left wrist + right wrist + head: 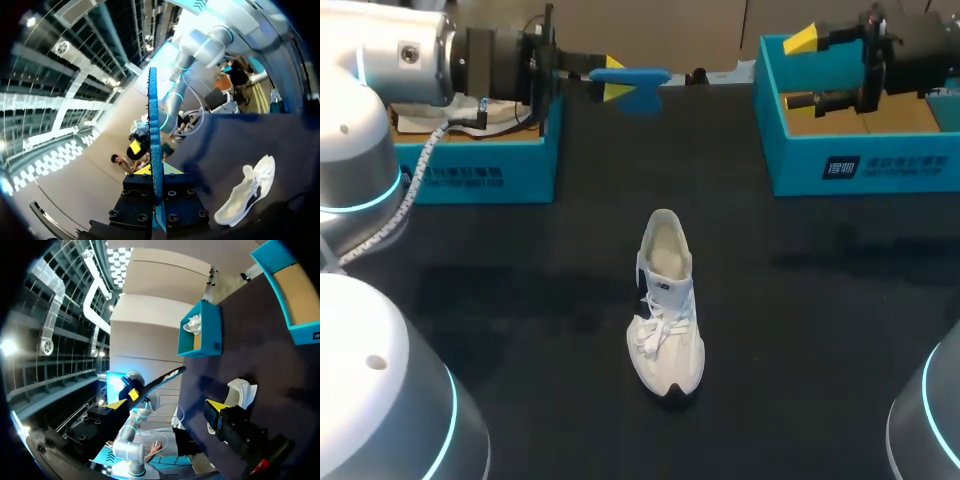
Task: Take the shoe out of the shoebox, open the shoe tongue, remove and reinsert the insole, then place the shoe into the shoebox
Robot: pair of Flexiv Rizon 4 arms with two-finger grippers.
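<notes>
A white shoe (666,305) stands upright in the middle of the black table, toe toward me, its tongue pulled open. My left gripper (613,77) hangs above the table's far side, shut on a blue insole (638,76) that sticks out to the right. In the left wrist view the insole (152,125) shows edge-on between the fingers of the left gripper (156,172), with the shoe (247,192) off to one side. My right gripper (800,70) hovers open and holding nothing over the right shoebox (865,165). In the right wrist view my right gripper (167,405) looks toward the shoe (240,390) and the insole (165,377).
A second blue shoebox (485,170) with a white shoe inside stands at the far left, also seen as the left shoebox (202,330) in the right wrist view. The right shoebox (295,295) shows a tan floor. Bare black tabletop surrounds the shoe.
</notes>
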